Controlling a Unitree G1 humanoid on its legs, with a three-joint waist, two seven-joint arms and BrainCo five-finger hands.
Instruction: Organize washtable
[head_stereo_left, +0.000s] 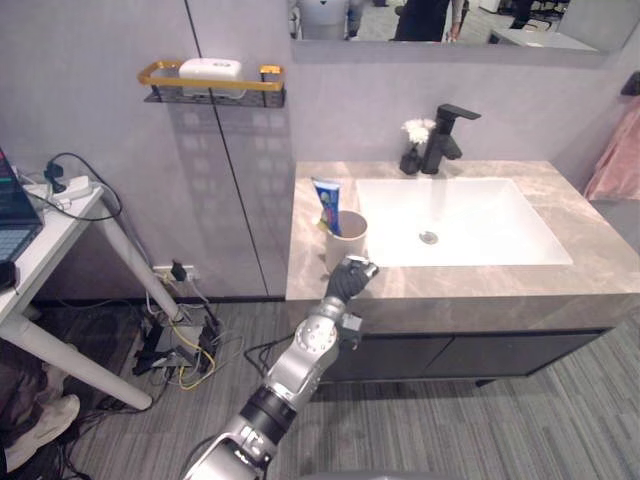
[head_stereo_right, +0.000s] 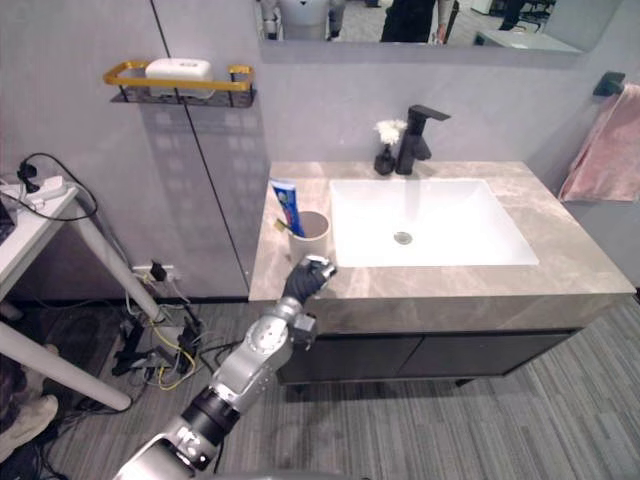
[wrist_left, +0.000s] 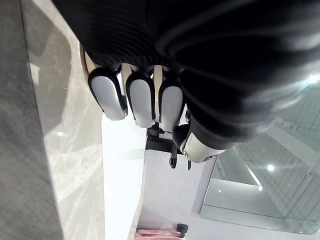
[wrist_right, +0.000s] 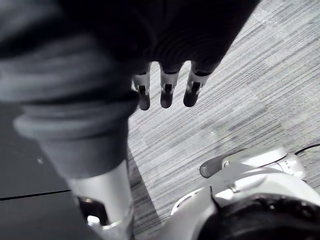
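we saw the beige cup (head_stereo_left: 349, 232), a blue toothpaste tube (head_stereo_left: 327, 205) standing in it, on the marble worktop (head_stereo_left: 312, 272) at 9 o'clock of the white sink (head_stereo_left: 485, 235). our left hand (head_stereo_left: 350, 277) sat at the cup's 6 o'clock, just beside it, fingers clenched with nothing between them and the thumb. our right hand (wrist_right: 168, 90) hung over the grey floor (wrist_right: 230, 95), fingers released and straight.

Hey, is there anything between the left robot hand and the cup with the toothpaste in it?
Nothing visible does. The left robot hand is right by the near side of the cup, at the front edge of the counter; the toothpaste tube stands inside the cup.
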